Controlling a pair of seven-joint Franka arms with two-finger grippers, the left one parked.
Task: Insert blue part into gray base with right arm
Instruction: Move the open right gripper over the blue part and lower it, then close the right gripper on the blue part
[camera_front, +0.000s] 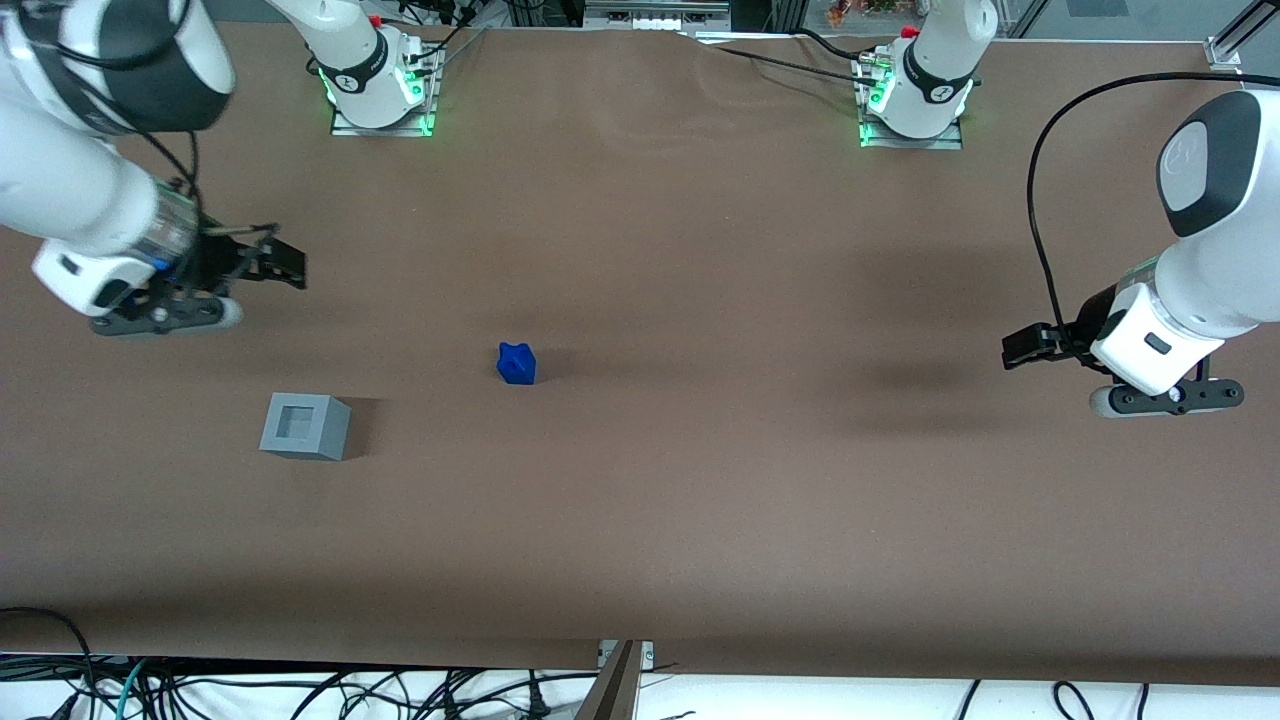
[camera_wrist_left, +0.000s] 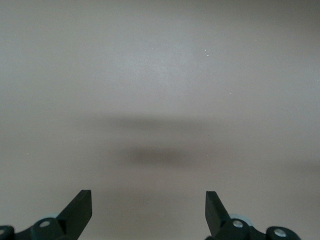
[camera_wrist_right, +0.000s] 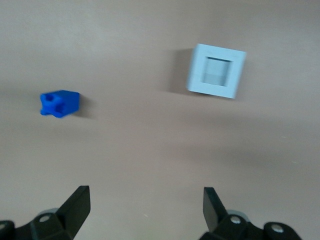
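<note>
The base (camera_front: 304, 426) sits on the worktop (camera_front: 700, 500) with its recess empty, the part (camera_front: 516, 363) lying apart from it, the gripper (camera_front: 262, 262) above, farther back, wide open and holding nothing.

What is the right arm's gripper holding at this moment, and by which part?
Nothing. The gripper hangs open above bare table, farther from the front camera than the blue part and the gray base, which both rest on the table apart.

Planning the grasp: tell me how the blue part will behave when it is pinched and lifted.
The blue part looks like a rigid moulded block, so it probably won't flex. It sits flat on the table, unlikely to roll. Its bumps and hole may make that face slip. The gripper hovers open, apart from it and the gray base.
</note>
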